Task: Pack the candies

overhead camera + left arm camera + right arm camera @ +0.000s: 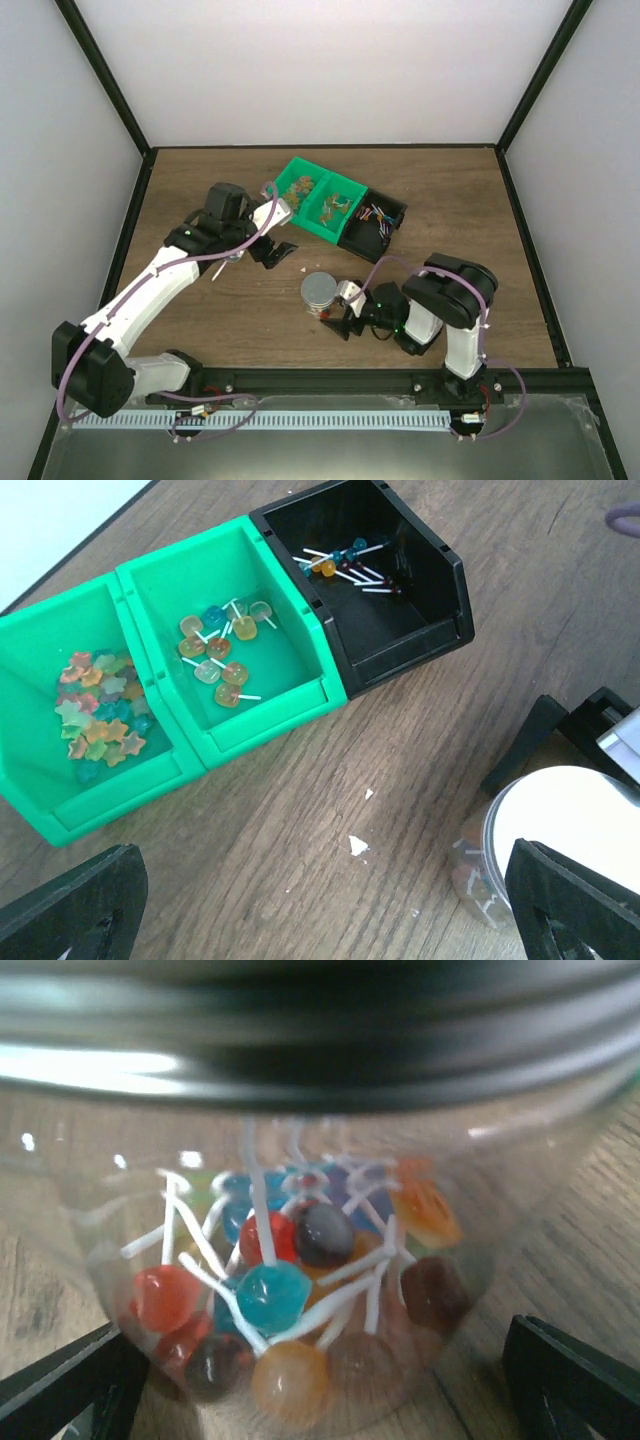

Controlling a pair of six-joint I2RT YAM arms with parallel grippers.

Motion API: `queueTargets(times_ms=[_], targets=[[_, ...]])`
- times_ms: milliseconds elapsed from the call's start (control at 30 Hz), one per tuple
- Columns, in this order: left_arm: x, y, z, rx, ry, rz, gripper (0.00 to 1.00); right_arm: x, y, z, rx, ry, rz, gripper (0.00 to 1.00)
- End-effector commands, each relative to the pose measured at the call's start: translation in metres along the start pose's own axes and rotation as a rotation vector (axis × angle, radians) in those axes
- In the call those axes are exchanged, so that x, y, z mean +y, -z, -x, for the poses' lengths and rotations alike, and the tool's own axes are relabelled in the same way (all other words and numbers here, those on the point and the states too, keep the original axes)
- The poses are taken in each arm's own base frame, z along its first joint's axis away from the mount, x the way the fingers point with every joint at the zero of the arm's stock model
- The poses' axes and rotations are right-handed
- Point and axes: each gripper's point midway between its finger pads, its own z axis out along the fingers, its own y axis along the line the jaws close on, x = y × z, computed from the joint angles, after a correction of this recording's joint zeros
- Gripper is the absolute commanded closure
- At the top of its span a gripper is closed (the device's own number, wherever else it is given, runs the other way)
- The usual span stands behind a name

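On your wooden table (200, 190) the clear cup (90, 1190) of candies (272, 1295) stands unclamped between the wide-open jaws of the right gripper (320, 1380); the left gripper (325, 910) is wide open, empty.

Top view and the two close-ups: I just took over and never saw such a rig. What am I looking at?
Two robot arms, each ending in a two-finger gripper, stand at a brown wooden table's edge. The top view is a fixed overhead camera; each close-up, a wrist camera. The left gripper hovers open near two green plastic bins and a black plastic bin, all holding small coloured sweets. The right gripper stands open around a clear lidded jar of round lollipops. Nothing looks gripped.
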Motion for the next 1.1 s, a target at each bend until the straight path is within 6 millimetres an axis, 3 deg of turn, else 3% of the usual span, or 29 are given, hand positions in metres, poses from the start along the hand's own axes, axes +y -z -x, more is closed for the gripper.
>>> queueTargets(times_ms=[0, 433, 600, 767, 900, 1067], targets=[[-0.003, 0.006, -0.007, 0.018, -0.021, 0.004, 0.00, -0.009, -0.011, 0.021, -0.086, 0.117, -0.046, 0.00], [-0.019, 0.000, -0.026, 0.036, -0.013, -0.063, 0.00, 0.003, -0.012, 0.032, -0.186, 0.202, 0.017, 0.01], [-0.023, 0.002, -0.030, 0.041, -0.027, -0.071, 0.00, 0.006, -0.013, 0.036, -0.191, 0.157, 0.042, 0.00], [-0.030, 0.001, -0.040, 0.059, -0.059, -0.092, 0.00, 0.006, -0.014, 0.036, -0.187, 0.157, 0.040, 0.08], [-0.046, -0.001, -0.044, 0.060, -0.107, -0.143, 0.00, 0.009, -0.011, 0.039, -0.190, 0.143, 0.058, 0.09], [-0.079, -0.015, -0.051, 0.071, -0.183, -0.200, 0.00, 0.010, -0.011, 0.042, -0.191, 0.140, 0.064, 0.10]])
